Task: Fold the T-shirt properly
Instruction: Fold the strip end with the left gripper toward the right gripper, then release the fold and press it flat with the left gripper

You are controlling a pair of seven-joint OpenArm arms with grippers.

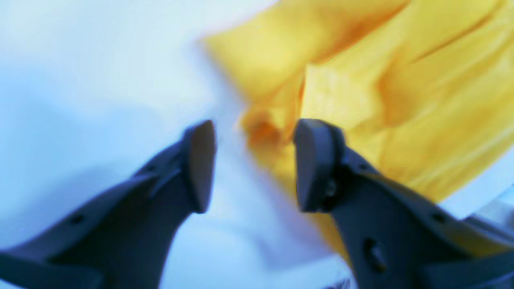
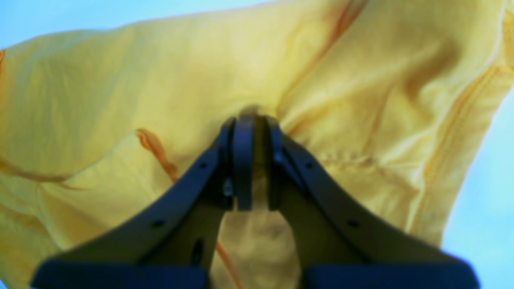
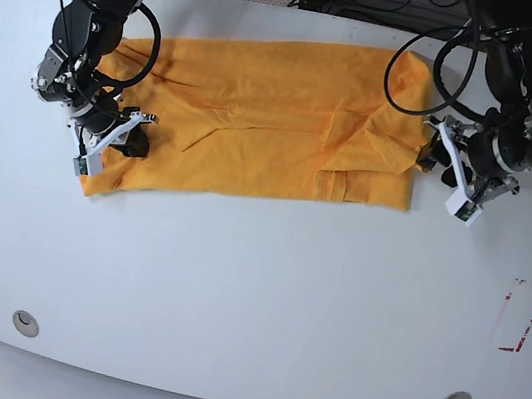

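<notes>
- Orange-yellow fabric fills most of the right wrist view, and there we see the right gripper (image 2: 251, 160) pinched tight on a gathered bit of the T-shirt (image 2: 160, 88), with cloth bunching up between the closed jaws.
- In the left wrist view we see the left gripper (image 1: 253, 164) standing partly open with nothing between its jaws; the shirt's edge lies just beyond and to the right of the tips, and the white table (image 1: 80, 80) shows through the gap. The view is blurred, so we cannot tell whether the right-hand fingertip touches the cloth.
- From the base view, nearest us at the bottom of the frame, we see bare table (image 3: 247, 318) with a red-and-white marker (image 3: 521, 316) at the lower right.
- Farther up, the T-shirt (image 3: 259, 117) lies as a long, wide band across the upper middle of the frame. It looks doubled over lengthwise, with a few ridges and a loose flap toward its right end.
- We see the right gripper (image 3: 113, 140) at the band's lower left corner and the left gripper (image 3: 448, 168) just off its right edge.
- We judge a first lengthwise fold is laid down; the crosswise folds into a compact stack, and smoothing, are not yet done.
</notes>
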